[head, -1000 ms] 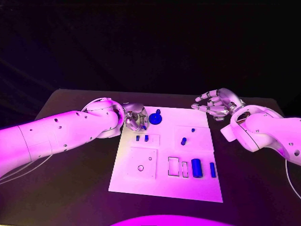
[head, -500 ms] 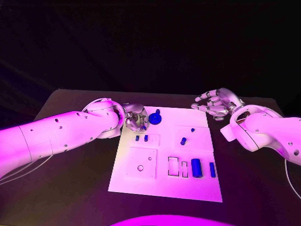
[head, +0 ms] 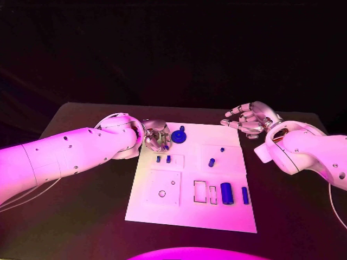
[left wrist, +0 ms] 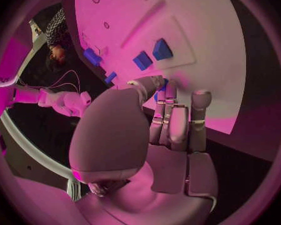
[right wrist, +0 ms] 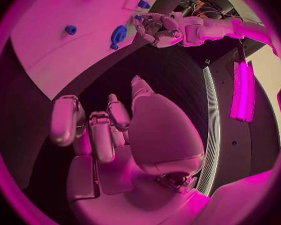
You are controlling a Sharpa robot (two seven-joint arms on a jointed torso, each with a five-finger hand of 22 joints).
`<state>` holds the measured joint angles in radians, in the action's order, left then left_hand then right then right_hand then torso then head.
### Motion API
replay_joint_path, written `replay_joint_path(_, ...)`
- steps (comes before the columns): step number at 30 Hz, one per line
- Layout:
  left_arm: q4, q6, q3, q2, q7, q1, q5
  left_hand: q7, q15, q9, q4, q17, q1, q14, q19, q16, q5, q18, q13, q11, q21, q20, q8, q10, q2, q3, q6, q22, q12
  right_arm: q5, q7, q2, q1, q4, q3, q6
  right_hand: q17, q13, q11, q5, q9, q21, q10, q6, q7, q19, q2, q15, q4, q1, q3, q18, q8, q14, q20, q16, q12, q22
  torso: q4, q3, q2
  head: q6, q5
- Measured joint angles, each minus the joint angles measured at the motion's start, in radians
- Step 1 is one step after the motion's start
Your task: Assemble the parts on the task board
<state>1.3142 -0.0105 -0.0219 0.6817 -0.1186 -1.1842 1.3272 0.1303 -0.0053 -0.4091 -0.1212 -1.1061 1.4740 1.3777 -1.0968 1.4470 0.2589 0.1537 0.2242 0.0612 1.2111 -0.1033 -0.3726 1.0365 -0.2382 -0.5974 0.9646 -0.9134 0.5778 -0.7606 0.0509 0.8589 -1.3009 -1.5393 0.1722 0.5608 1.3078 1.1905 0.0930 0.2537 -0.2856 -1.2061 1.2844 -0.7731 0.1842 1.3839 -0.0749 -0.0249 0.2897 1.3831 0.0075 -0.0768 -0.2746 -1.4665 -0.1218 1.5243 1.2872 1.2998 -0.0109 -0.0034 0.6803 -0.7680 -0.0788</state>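
Left hand [head: 156, 136] at the far-left corner of the white rectangular task board [head: 173, 208], fingers curled together on a small blue part. The round blue disc part [head: 179, 136] lies just beside its fingertips, toward the right hand [head: 248, 120], which hovers off the far-right corner, fingers spread, empty. The left hand is nearer. Blue parts visible: eight.

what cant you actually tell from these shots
- Full shape of the small blue part the left hand holds: in the head view only a bit shows at its fingertips; in the left wrist view its thumb and fingers cover most of it.
- Underside of the round blue part beside that hand: out of sight in the head view.
- Whether the small parts on the task board are seated: too small to tell.
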Motion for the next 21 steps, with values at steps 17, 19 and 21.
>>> replay_joint_path(17,-0.005,-0.012,-0.005,0.001,0.002,0.005,-0.001,0.004,0.000,0.025,0.006,0.002,-0.026,0.000,0.007,0.000,0.000,0.000,0.010,0.000,-0.011,0.000,0.099,0.000,-0.018,-0.006,-0.096,0.010,-0.023,0.000,0.000,0.000,0.000,0.000,0.000,0.000,0.000,0.000,0.000,0.000,0.000,0.000,0.000,0.000,0.000,0.000,0.000,0.000,0.000,0.000,0.000,0.000,0.000,0.000,0.000,0.000,0.000,0.000,0.0000,-0.0006,0.000,0.000,0.000)
replay_joint_path(19,-0.005,-0.012,-0.005,0.001,0.002,0.005,-0.001,0.003,0.000,0.026,0.006,0.003,-0.030,0.000,0.007,0.000,0.000,0.000,0.010,0.000,-0.011,0.000,0.102,0.000,-0.022,-0.006,-0.103,0.011,-0.025,0.000,0.000,0.000,0.000,0.000,0.000,0.000,0.000,0.000,0.000,0.000,0.000,0.000,0.000,0.000,0.000,0.000,0.000,0.000,0.000,0.000,0.000,0.000,0.000,0.000,0.000,0.000,0.000,0.000,0.0000,-0.0006,0.000,0.000,0.000)
replay_joint_path(21,-0.005,-0.012,-0.005,0.002,0.001,0.004,-0.002,0.003,0.000,0.026,0.005,0.003,-0.030,0.000,0.010,0.000,0.000,0.000,0.011,0.000,-0.015,-0.003,0.102,0.000,-0.022,-0.006,-0.103,0.014,-0.025,0.000,0.000,0.000,0.000,0.001,0.000,0.000,0.000,-0.002,0.000,0.000,0.000,0.005,0.000,0.000,0.000,0.000,0.000,0.000,0.000,0.000,0.000,0.000,0.000,0.000,0.000,0.000,0.000,-0.002,0.0001,-0.0006,0.000,0.001,0.000)
